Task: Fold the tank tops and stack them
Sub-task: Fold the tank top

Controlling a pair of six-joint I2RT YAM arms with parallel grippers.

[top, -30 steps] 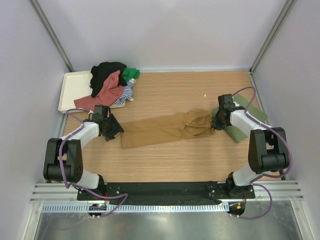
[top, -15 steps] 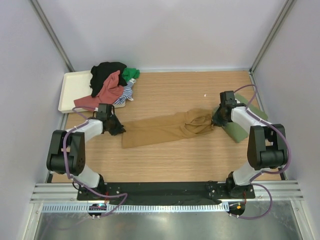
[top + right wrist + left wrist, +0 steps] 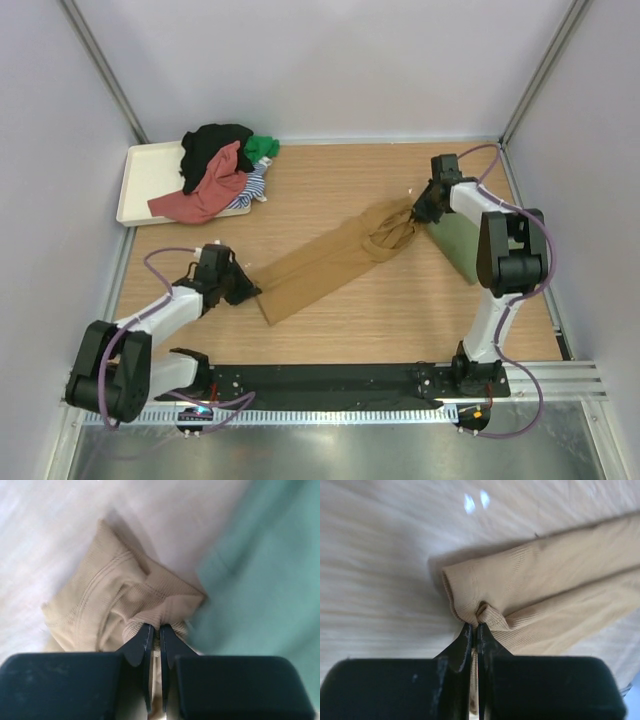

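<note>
A mustard brown tank top (image 3: 335,258) lies stretched diagonally across the wooden table, from near left to far right. My left gripper (image 3: 250,288) is shut on its near-left end, the ribbed cloth (image 3: 530,595) bunched at the fingertips (image 3: 474,628). My right gripper (image 3: 417,210) is shut on its far-right end, the cloth (image 3: 125,600) pinched at the tips (image 3: 156,629). An olive green tank top (image 3: 462,238) lies folded flat beside the right gripper, also seen as a green surface (image 3: 265,570). More tank tops, black, red, green and striped, are heaped (image 3: 222,168) on the tray.
A cream tray (image 3: 150,178) sits at the far left corner under the heap. Grey walls with metal posts close the table on three sides. The black rail (image 3: 330,382) with both arm bases runs along the near edge.
The left gripper closed on the brown top's left end and pulled it toward the near edge. The right gripper carried the other end toward the far side, turning the top diagonal.
</note>
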